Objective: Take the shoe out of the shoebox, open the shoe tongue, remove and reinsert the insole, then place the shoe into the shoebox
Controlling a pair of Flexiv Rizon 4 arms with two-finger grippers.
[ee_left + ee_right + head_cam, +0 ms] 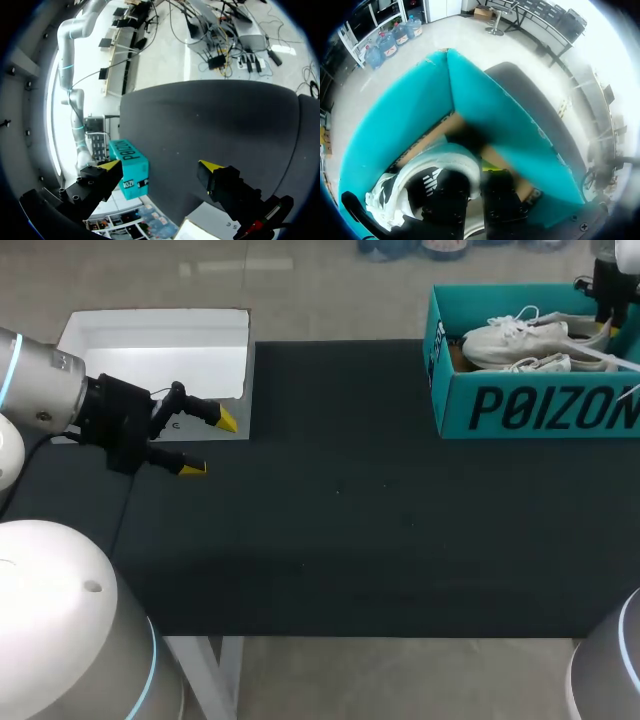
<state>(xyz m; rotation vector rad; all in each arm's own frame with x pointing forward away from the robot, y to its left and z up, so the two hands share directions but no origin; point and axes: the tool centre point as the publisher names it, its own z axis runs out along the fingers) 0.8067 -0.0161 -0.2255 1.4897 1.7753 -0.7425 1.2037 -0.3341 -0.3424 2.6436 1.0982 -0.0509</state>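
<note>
The white shoe (530, 344) lies inside the teal shoebox (540, 405), which stands at the far right corner of the black table (340, 520). With the shoe lying in the shoebox, the scene fits either of 2 stages: the shoe about to be lifted out, or just set back in after the insole work.

The right gripper (479, 187) is down inside the shoebox, right at the shoe. In the right wrist view its 2 dark fingers sit against the shoe's white heel and collar, with a sliver of yellow tip between them and the shoebox's cardboard floor. The fingers pinch the shoe from 2 sides, though their tips are mostly hidden behind the shoe and their own bodies.

Whichever stage this is, the work near the shoebox asks for care: the fingers are close to the shoebox's teal wall, so any motion should run straight up, clear of the rim, to avoid dragging the light cardboard along the table. The loose laces (515, 320) hang toward the shoebox's rim and could snag.

The left gripper (208, 443) hovers well away from the shoebox, beside the white lid (150, 350) at the table's far left. Its 2 yellow-tipped fingers are spread wide and hold nothing.
</note>
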